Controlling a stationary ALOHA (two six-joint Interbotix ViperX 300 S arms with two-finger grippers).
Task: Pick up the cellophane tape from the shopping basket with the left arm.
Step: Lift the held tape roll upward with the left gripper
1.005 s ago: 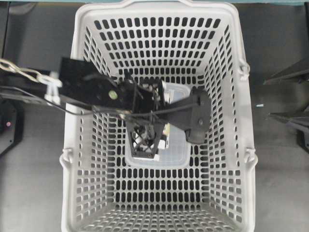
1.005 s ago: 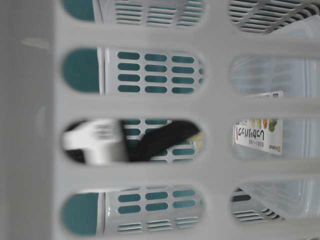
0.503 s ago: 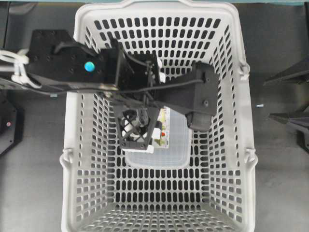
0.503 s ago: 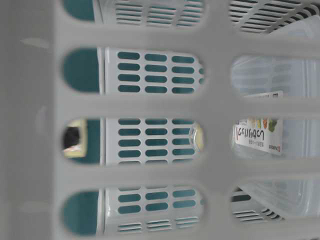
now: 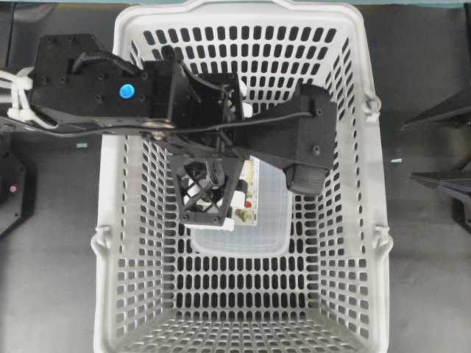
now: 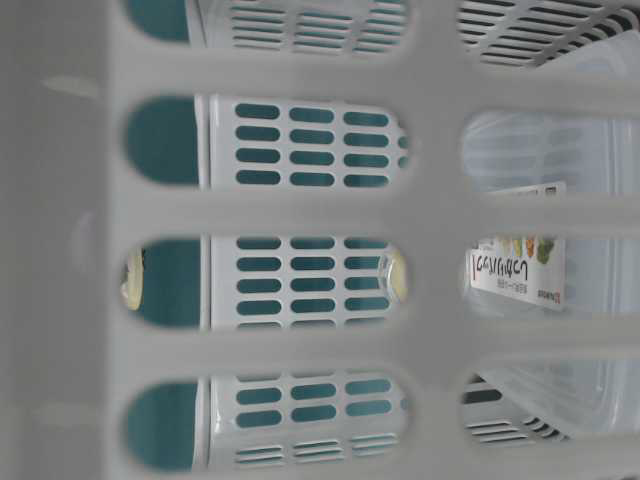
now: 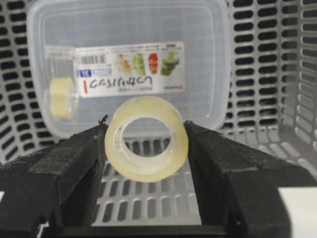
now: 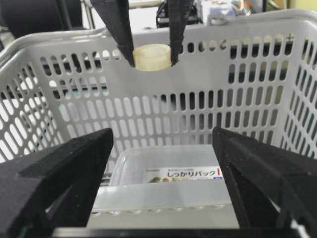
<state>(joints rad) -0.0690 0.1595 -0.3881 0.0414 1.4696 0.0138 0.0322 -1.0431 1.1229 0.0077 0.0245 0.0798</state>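
The cellophane tape (image 7: pixel 146 169), a pale-yellow translucent ring, is clamped level between the two black pads of my left gripper (image 7: pixel 146 135), which is shut on it. It hangs clear above the slotted floor of the light-grey shopping basket (image 7: pixel 262 74). From the right wrist view the tape (image 8: pixel 152 57) hangs near the height of the basket's far rim (image 8: pixel 74 47). In the overhead view the left arm (image 5: pixel 125 92) reaches over the basket's left wall (image 5: pixel 109 184), fingers (image 5: pixel 202 198) pointing down. My right gripper (image 8: pixel 163 134) stands open and empty.
A clear rectangular box (image 5: pixel 268 220) with a fruit label (image 7: pixel 131 67) lies on the basket floor under the left gripper. Another pale-yellow roll (image 7: pixel 59 96) shows at the box's left end. The box (image 8: pixel 163 198) sits well beyond the right gripper's fingers.
My left arm has risen from the basket floor with the tape held in it, passing out of the table-level slot. The right gripper has not moved.
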